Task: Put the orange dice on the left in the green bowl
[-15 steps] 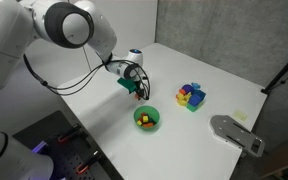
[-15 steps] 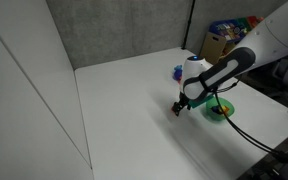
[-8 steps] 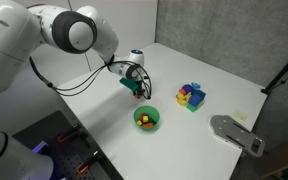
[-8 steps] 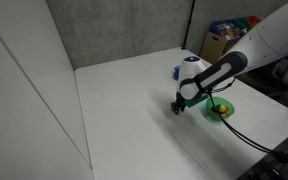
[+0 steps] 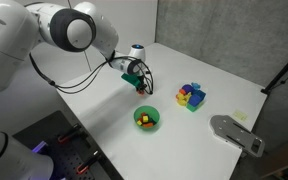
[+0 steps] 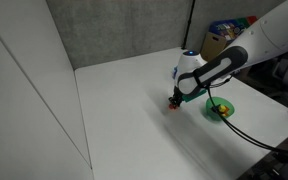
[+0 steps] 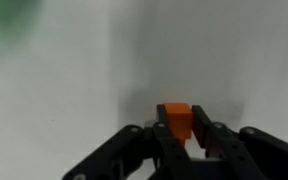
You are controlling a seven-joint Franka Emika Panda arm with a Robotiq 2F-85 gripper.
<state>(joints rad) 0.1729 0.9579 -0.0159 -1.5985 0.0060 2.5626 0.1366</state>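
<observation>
The orange dice (image 7: 175, 122) is a small orange cube pinched between my two black fingertips in the wrist view. My gripper (image 7: 176, 136) is shut on it, just above the white table. In both exterior views the gripper (image 5: 139, 89) (image 6: 174, 100) hangs to the side of the green bowl (image 5: 135, 119) (image 6: 230, 111), a short way off it. The dice shows as a reddish speck (image 6: 172, 104) at the fingertips. The bowl holds small yellow and red pieces. A green blur (image 7: 4, 20) fills the top left corner of the wrist view.
A cluster of yellow, blue, purple and red blocks (image 5: 191, 96) lies beyond the bowl. A grey flat device (image 5: 236, 133) sits at the table's edge. A box of coloured items (image 6: 229, 35) stands behind the table. A black cable (image 6: 246, 135) trails from the arm.
The jaws have shut on the orange dice. The gripper has not yet risen with it.
</observation>
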